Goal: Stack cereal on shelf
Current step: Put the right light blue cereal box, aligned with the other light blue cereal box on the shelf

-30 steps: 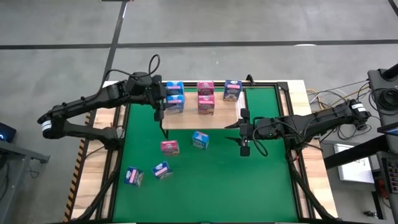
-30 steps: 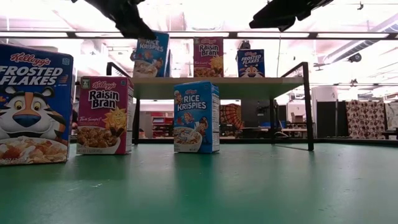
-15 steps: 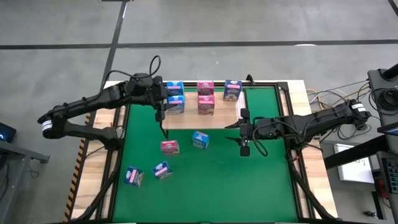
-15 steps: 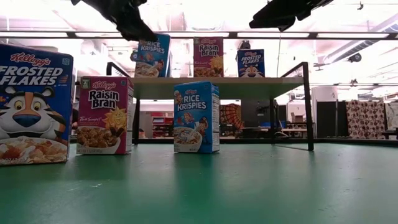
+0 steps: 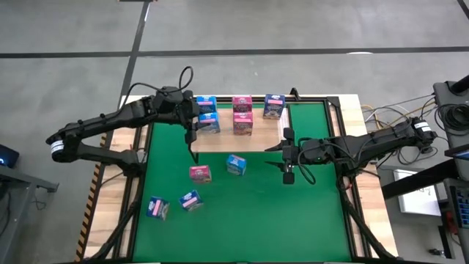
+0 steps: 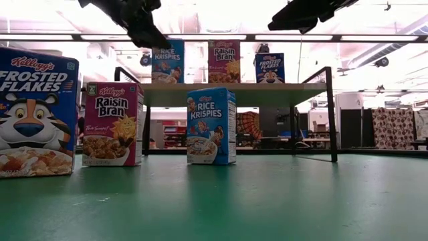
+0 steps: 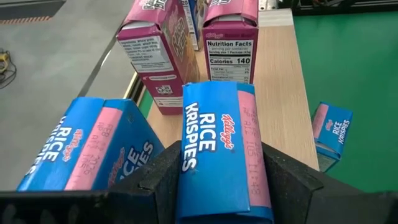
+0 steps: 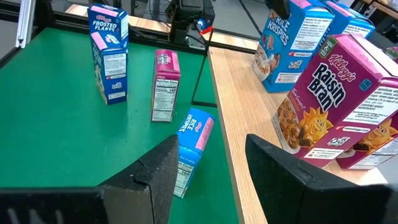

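Cereal boxes part shelved, one light blue Rice Krispies carton (image 7: 221, 149) clamped in the left gripper (image 7: 217, 177) above the shelf.

Printed cardboard with a pink top flap fills the space between the left gripper's dark fingers (image 7: 289, 177), which press both of its side faces; a second light blue Rice Krispies box (image 7: 93, 152) stands just beside it, cut off by the frame edge. Two pink Raisin Bran cartons (image 7: 193, 43) stand on the flat light-wood shelf board with black metal frame (image 7: 280, 81), and a small dark blue Frosted Flakes box (image 5: 273, 107) stands at its far end. Right gripper (image 8: 208, 168) hangs over the smooth green mat (image 5: 249, 213) near the shelf edge, jaws parted around nothing. Four more small boxes (image 5: 196, 173) sit scattered on the mat, their print too small to read from above.
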Tool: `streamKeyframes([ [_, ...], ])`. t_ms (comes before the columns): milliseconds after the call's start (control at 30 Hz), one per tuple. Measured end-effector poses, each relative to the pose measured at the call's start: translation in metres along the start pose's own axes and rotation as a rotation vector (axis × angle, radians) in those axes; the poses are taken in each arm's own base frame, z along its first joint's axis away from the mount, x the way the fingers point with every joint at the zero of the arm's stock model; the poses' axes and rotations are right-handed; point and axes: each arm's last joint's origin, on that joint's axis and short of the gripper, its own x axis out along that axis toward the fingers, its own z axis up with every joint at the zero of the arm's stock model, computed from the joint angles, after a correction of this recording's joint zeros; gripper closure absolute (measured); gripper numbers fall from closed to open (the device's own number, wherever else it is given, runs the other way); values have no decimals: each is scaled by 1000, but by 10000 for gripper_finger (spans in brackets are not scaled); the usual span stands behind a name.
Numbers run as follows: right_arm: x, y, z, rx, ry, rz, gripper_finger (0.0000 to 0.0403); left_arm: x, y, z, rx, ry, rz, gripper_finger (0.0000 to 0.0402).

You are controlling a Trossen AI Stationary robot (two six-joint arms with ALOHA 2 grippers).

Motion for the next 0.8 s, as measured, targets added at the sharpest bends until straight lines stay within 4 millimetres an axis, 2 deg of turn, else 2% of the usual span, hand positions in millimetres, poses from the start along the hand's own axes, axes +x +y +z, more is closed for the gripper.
streamKeyframes([
  [233, 0, 0, 0, 0, 1, 0, 227, -3, 1, 0, 4, 11, 46, 225],
  [600, 0, 0, 0, 0, 1, 0, 227, -3, 1, 0, 1, 7, 47, 170],
  [800, 0, 0, 0, 0, 1, 0, 227, -13, 2, 8, 9, -24, 55, 154],
])
